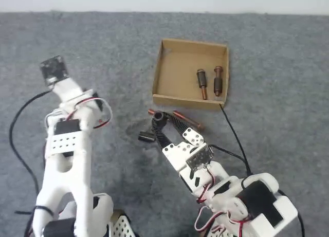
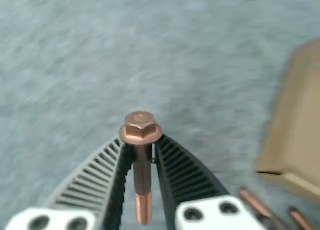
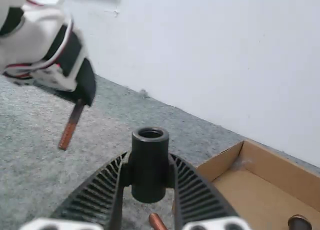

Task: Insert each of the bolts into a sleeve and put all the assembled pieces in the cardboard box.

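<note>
While the left gripper point(image 2: 141, 142) is clamped on a copper bolt point(image 2: 142, 180) just under its hex head, the right gripper point(image 3: 149, 161) is closed around the middle of a black sleeve point(image 3: 149, 145), which it holds upright with the open bore facing up.

From the right wrist view, the bolt's threaded end hangs down out of the left gripper. It is lower than the sleeve mouth, off to one side of it and clearly apart. The shank looks tilted, not plumb.

The step in hand appears to be mating these two. To do it well:
- Keep the right gripper motionless so the bore is a fixed target.
- Square the bolt up first, so that its axis runs parallel to the sleeve.
- Carry the threaded tip directly over the mouth.
- Descend slowly, because a tilted entry would likely catch the threads on the rim and push the sleeve askew in the jaws.
- Let go of the bolt only once the head sits against the rim.

Beyond the right gripper's tips lies the cardboard box point(image 1: 177, 72), with two assembled pieces point(image 1: 202, 83) inside it. Loose bolts point(image 1: 186, 120) lie on the grey worktop point(image 1: 277, 93) just past and beneath that gripper, and a spare sleeve point(image 1: 146, 138) lies close beside it. Judging by these, more pairs remain to be made.
</note>
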`<state>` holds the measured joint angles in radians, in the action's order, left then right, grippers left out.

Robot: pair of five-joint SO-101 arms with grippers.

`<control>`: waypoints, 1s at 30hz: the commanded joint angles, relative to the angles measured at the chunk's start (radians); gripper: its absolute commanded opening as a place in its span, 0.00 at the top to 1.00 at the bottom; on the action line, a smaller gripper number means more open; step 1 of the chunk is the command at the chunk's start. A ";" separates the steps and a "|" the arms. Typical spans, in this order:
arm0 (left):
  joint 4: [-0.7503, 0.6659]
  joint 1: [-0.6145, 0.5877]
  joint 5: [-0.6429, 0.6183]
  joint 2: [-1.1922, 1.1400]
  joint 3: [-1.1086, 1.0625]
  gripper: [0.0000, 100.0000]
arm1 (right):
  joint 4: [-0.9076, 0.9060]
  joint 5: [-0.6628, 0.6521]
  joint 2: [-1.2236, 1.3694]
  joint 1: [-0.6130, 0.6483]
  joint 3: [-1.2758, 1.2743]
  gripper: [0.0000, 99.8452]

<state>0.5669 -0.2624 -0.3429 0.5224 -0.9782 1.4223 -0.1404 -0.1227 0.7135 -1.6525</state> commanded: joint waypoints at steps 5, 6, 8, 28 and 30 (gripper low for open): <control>-0.026 0.262 -0.014 0.353 0.064 0.99 | 0.015 0.011 -0.054 0.004 -0.018 0.99; -0.023 0.295 -0.014 0.394 0.062 0.99 | 0.015 0.011 -0.054 0.002 -0.018 0.99; -0.025 0.350 -0.014 0.473 0.050 0.99 | 0.015 0.011 -0.054 0.002 -0.018 0.99; -0.249 0.605 0.074 0.959 -0.318 0.99 | 0.015 0.011 -0.054 -0.001 -0.018 0.99; -0.199 0.611 0.068 0.985 -0.318 0.99 | 0.016 0.011 -0.054 -0.013 -0.018 0.99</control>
<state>0.3138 0.3360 -0.2816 1.4293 -1.3111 1.4223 -0.1404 -0.1227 0.7135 -1.6540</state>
